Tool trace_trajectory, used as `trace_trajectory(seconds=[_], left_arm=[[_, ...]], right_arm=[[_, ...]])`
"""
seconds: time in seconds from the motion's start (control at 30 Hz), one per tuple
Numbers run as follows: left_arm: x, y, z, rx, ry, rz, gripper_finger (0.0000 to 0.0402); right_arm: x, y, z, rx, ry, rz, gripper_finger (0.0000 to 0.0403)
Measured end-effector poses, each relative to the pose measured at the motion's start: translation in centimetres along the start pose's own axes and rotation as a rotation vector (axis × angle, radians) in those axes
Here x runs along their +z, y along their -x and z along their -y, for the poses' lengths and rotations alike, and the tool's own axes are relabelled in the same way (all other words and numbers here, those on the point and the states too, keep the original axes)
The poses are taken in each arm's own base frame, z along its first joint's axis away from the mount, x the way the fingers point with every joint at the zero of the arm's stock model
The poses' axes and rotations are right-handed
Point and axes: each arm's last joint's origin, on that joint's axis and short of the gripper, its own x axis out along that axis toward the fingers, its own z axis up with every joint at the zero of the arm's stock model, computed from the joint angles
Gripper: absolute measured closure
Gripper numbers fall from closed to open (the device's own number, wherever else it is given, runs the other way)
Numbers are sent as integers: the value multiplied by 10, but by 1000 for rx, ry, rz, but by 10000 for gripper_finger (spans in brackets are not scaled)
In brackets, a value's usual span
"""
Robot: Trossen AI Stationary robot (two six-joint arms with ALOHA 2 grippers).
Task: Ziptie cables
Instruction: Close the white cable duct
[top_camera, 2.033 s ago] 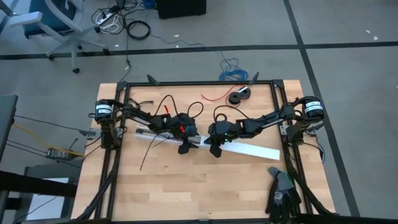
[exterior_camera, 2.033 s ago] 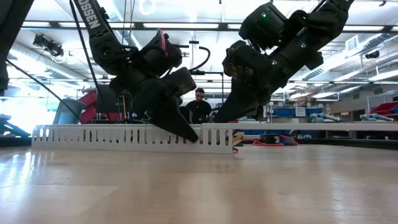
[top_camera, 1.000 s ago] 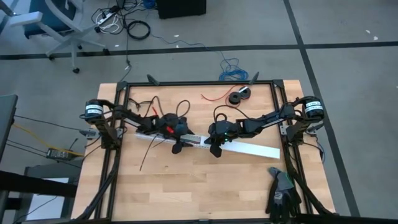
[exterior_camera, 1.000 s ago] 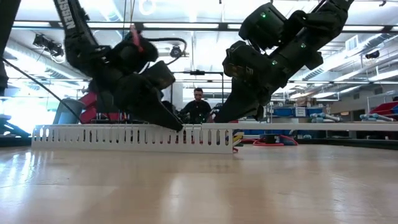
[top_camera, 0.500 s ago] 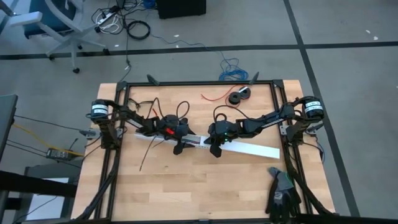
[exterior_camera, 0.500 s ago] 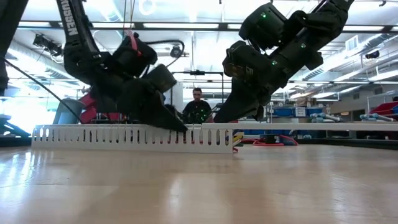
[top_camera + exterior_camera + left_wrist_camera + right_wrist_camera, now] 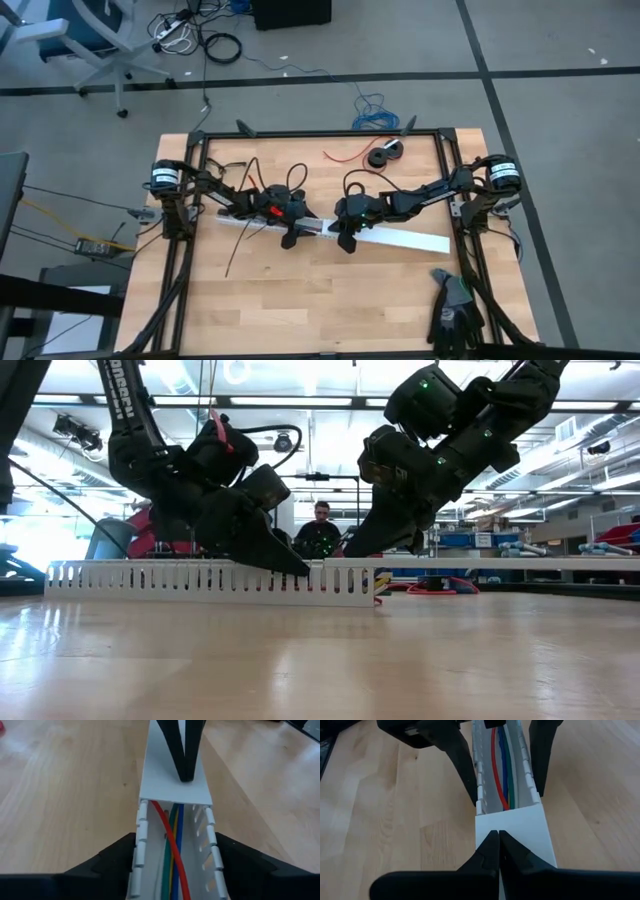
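Cables (image 7: 172,855) of red, green, blue wire, in our slotted white plastic duct (image 7: 141,840).
Our left gripper (image 7: 172,857) straddles it unclenched; right gripper (image 7: 498,851) (clenched, empty) presses the lid (image 7: 515,832).

A light wooden table (image 7: 300,290) carries a long white slotted duct (image 7: 400,241) across its centre. A single thin red wire (image 7: 345,155) and a black roll (image 7: 383,155) lie toward twelve o'clock, dark gloves (image 7: 452,310) at five.

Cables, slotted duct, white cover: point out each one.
cables (image 7: 172,865), left wrist view, on the red wire.
slotted duct (image 7: 150,578), low view, on its side wall.
white cover (image 7: 520,832), right wrist view, on its flat top.
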Motion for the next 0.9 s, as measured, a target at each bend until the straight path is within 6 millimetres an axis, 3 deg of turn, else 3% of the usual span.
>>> trace_trajectory(seconds=[0.2,0.63,0.9], left_arm=[[0,0,0,0,1,-1,158],[1,0,0,-6,7,6,160],[1,0,1,-13,6,7,160]], right_arm=[[0,0,0,3,0,6,403],[18,0,10,1,-4,96,403],[26,8,0,14,51,166,403]])
